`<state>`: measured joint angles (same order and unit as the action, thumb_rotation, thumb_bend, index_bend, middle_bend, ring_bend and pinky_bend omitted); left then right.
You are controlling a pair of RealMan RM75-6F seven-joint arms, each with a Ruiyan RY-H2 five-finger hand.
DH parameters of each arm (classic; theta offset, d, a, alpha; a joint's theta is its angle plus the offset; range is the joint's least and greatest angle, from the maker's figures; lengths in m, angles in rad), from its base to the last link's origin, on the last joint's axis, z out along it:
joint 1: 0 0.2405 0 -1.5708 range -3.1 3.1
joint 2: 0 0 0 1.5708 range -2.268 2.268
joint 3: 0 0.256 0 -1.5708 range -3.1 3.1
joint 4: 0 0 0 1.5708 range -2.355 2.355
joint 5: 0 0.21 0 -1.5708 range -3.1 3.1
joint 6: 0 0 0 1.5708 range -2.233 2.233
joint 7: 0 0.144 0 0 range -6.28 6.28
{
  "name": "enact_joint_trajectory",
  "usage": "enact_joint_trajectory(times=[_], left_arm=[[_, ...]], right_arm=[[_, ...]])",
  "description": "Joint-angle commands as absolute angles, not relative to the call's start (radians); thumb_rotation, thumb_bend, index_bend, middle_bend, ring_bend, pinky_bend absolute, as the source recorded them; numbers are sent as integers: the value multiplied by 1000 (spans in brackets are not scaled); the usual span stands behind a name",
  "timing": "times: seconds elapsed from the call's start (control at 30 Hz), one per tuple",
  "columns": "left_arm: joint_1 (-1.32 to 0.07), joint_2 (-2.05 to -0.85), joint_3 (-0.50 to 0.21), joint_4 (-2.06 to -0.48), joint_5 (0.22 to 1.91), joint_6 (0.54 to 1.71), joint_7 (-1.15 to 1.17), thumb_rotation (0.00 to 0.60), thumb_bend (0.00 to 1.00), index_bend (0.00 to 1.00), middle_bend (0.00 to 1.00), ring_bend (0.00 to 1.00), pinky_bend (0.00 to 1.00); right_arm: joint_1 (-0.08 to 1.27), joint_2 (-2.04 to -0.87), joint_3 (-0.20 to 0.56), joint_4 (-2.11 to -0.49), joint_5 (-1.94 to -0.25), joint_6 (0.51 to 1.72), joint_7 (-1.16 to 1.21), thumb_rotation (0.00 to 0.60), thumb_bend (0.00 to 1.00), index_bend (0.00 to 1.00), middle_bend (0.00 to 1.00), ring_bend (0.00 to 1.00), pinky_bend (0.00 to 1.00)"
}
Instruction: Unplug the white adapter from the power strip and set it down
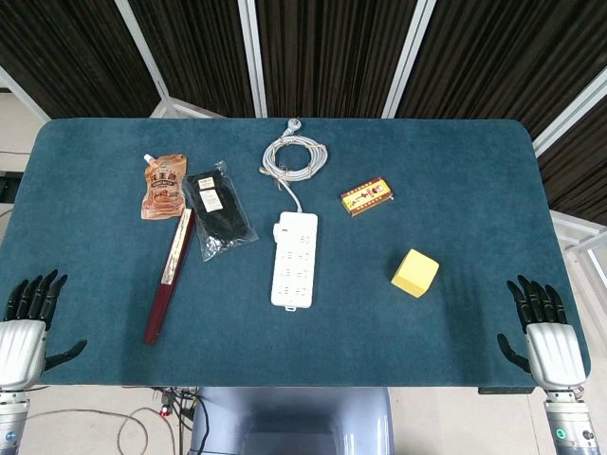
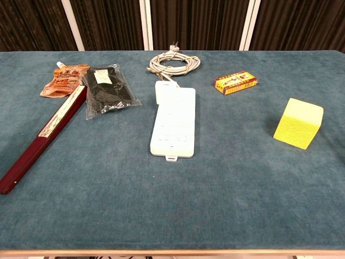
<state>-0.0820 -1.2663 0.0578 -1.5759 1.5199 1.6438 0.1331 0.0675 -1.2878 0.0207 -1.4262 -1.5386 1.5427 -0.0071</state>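
Observation:
A white power strip (image 1: 294,259) (image 2: 173,123) lies lengthwise in the middle of the blue table. A small white adapter (image 2: 163,91) (image 1: 284,229) stands plugged into its far left corner. The strip's grey cable (image 1: 294,157) (image 2: 173,65) is coiled behind it. My left hand (image 1: 27,327) rests at the table's near left edge, fingers apart, holding nothing. My right hand (image 1: 542,327) sits at the near right edge in the same way. Both hands are far from the strip, and the chest view shows neither.
Left of the strip lie a black packet (image 1: 217,206), an orange pouch (image 1: 163,187) and a long dark red box (image 1: 171,275). A small printed box (image 1: 367,197) and a yellow cube (image 1: 415,273) lie to its right.

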Motion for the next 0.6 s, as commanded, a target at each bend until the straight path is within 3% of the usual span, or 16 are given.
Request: enact_joint_trajectory(times=[0.03,0.6], left_arm=[[-80,-1268,55,-1573,1521,1638,136,600,12,0,0,0,30],[-83,-1287,41,-1585,1533,1595,161,600,12,0,0,0,30]], right_arm=[[67,-1287,21,-1425,-1540,1542,-6,600,393,0,0,0,0],[106,-1271,53,-1498,-1540,1500,-60,600,327,0,0,0,0]])
